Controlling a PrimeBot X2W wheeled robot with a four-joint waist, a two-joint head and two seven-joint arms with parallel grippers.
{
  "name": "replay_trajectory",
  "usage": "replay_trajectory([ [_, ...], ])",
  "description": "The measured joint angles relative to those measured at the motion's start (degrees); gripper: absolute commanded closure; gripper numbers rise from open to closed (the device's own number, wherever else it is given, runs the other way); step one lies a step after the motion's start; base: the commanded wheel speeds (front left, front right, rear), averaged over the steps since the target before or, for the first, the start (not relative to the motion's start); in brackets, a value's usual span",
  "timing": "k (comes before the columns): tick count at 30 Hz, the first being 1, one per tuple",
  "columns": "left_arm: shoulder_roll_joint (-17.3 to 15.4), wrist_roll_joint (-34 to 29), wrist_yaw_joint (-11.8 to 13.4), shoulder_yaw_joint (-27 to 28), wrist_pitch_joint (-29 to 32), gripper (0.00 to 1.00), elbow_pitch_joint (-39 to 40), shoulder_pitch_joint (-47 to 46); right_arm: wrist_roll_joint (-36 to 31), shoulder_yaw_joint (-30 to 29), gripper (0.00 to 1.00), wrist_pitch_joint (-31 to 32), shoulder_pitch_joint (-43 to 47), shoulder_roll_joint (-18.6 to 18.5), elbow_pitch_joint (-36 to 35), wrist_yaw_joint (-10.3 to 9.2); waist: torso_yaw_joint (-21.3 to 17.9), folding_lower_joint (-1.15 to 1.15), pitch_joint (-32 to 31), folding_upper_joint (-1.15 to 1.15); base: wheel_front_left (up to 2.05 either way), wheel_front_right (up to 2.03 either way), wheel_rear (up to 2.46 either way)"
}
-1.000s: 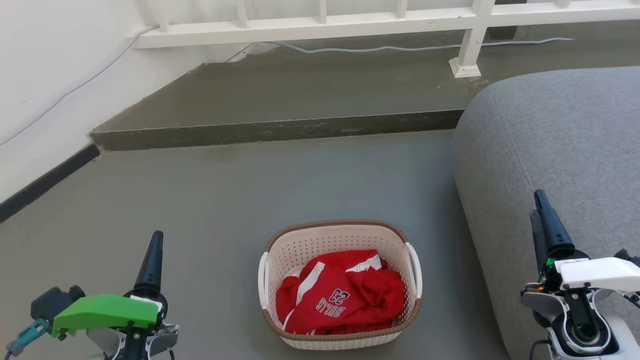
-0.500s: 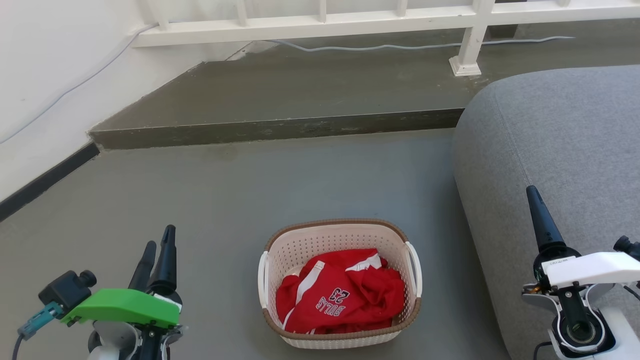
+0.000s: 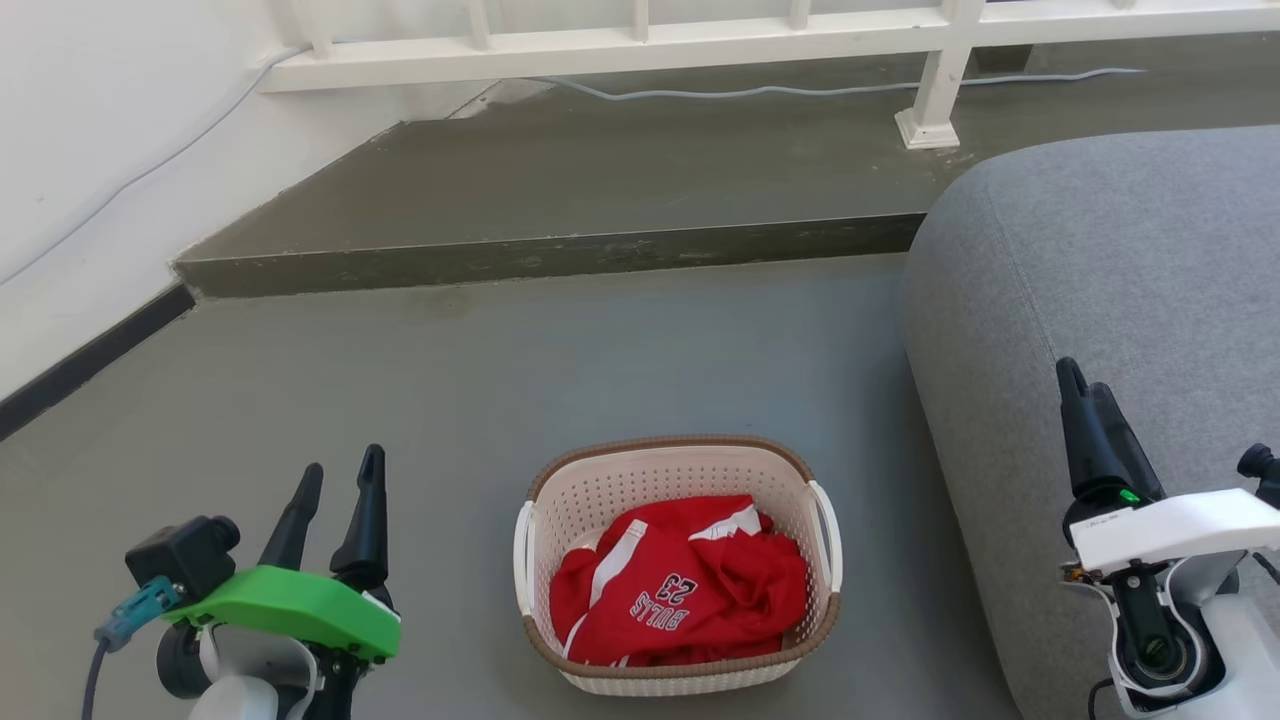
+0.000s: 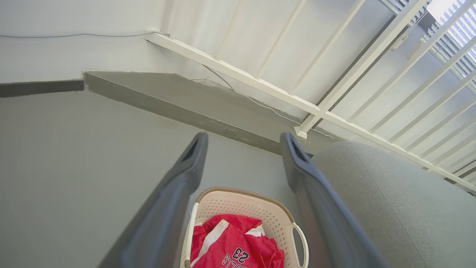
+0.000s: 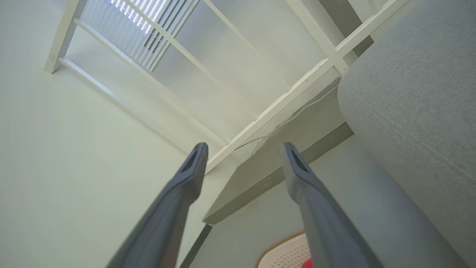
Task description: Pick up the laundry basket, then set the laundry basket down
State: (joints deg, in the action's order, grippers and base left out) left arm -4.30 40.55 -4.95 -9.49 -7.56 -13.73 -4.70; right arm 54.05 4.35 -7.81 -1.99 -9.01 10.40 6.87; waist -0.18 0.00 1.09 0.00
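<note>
The laundry basket (image 3: pixel 681 470), cream with a brown rim and white side handles, stands on the grey floor at the lower middle of the head view. A crumpled red jersey (image 3: pixel 680 585) lies inside it. My left gripper (image 3: pixel 340 478) hovers open to the basket's left, apart from it, fingers pointing away from me. In the left wrist view the basket (image 4: pixel 243 203) shows low between the spread fingers of the left gripper (image 4: pixel 243 143). My right gripper (image 3: pixel 1085 385) is over the sofa edge, right of the basket. The right gripper (image 5: pixel 243 150) is open in its wrist view, where a corner of the basket (image 5: pixel 286 247) shows.
A grey sofa (image 3: pixel 1130 300) fills the right side, close to the basket. Beyond the basket a raised concrete step (image 3: pixel 550 255) crosses the floor, with a white railing (image 3: pixel 640 45) and a cable (image 3: pixel 800 92) behind it. A white wall (image 3: pixel 90 150) with a dark skirting runs along the left.
My left gripper has turned and moved right, towards the basket, so both its spread fingers now show. The right gripper shifted slightly. The basket has stayed put.
</note>
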Motion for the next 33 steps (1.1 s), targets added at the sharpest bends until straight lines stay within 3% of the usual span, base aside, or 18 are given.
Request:
replay_trajectory([
  [33, 1.2, -26.5, 2.0, -3.7, -6.7, 0.00, 1.8, -0.4, -29.5, 4.6, 0.00, -6.5, -2.2, -0.1, 1.1, -0.98, 0.4, 0.00, 0.5, 0.00, 0.00, 0.00, 0.00],
])
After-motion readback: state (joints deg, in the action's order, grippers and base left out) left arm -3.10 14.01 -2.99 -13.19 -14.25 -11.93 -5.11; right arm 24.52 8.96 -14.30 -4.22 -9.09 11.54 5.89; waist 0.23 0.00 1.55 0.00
